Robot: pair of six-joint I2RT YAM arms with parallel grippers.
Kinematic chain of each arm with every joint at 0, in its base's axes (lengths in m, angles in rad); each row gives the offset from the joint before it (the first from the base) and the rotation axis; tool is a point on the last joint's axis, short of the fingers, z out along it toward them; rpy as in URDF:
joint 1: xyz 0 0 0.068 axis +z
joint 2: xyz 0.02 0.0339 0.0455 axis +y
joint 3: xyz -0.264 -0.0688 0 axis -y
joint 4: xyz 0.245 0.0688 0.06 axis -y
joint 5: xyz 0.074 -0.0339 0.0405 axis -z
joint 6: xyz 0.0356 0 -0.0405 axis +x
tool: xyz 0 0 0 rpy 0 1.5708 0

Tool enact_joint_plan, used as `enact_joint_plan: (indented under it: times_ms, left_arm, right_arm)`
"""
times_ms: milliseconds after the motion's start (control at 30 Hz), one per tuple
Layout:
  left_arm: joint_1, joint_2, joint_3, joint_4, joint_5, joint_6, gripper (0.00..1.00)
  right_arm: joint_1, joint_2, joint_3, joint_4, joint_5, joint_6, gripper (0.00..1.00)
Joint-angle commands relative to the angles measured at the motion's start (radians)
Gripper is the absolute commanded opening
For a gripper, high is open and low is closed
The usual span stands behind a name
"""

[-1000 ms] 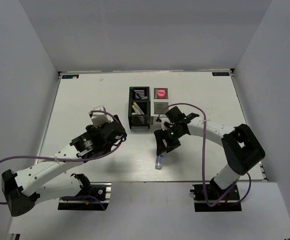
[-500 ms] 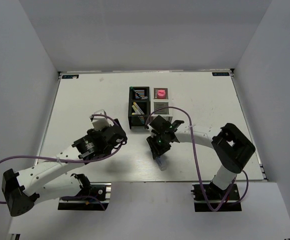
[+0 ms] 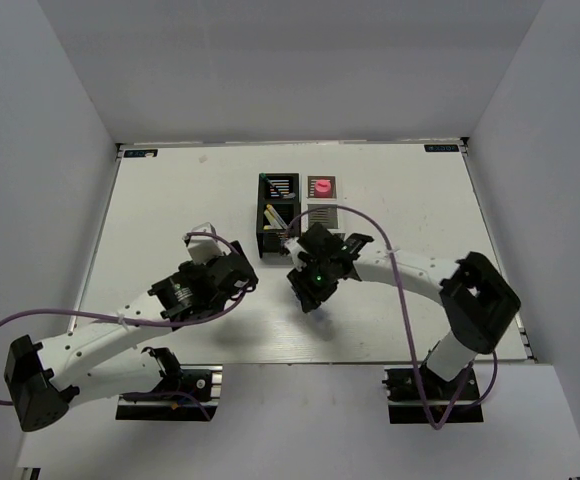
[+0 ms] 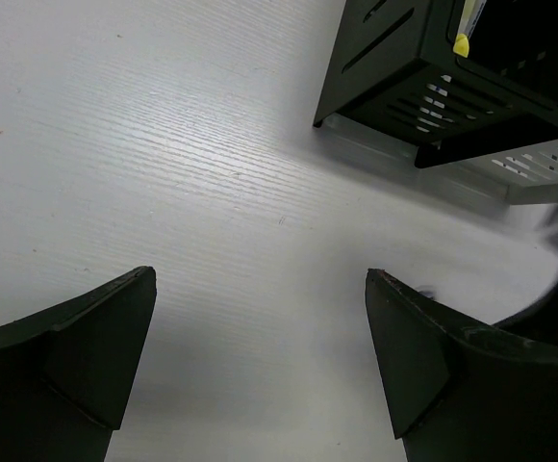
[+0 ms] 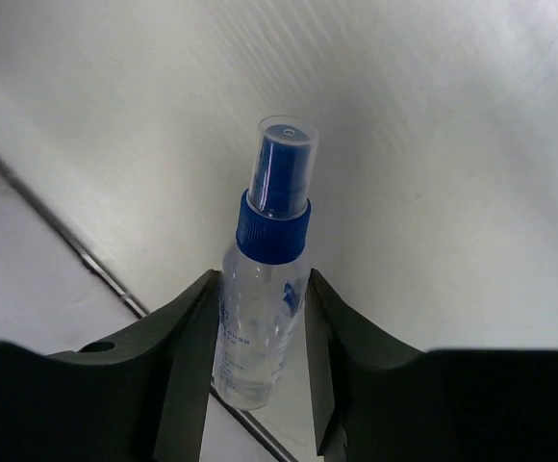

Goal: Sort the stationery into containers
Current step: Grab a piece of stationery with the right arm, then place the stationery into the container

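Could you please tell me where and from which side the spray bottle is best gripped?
Grip the spray bottle across its clear body, below the blue collar, coming from above: that part is straight-sided and wider than the slim cap.

White table (image 3: 170, 200), faint grain; grey walls (image 3: 290, 70) on three sides.
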Motion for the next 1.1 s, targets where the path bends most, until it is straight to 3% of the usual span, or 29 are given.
enact_joint_plan:
  times_ms: [0, 300, 533, 767, 1067]
  left_arm:
    - [-0.005, -0.042, -0.013, 0.012, -0.007, -0.019, 1.00]
    - [-0.005, -0.074, -0.024, 0.001, -0.007, -0.019, 1.00]
    - [-0.005, -0.056, -0.024, 0.010, 0.002, -0.019, 1.00]
    - [-0.014, -0.045, -0.024, 0.010, 0.011, -0.019, 1.00]
    - [-0.014, -0.034, -0.033, 0.052, 0.020, -0.010, 1.00]
  right_arm:
    - [-0.019, -0.179, 0.149, -0.001, -0.029, -0.082, 0.00]
    - [-0.096, -0.286, 0.325, -0.004, -0.080, -0.319, 0.00]
    - [-0.179, -0.296, 0.290, 0.251, -0.040, -0.464, 0.00]
    - [-0.303, -0.234, 0.198, 0.501, -0.239, -0.533, 0.00]
    - [-0.435, -0.105, 0.198, 0.599, -0.477, -0.574, 0.00]
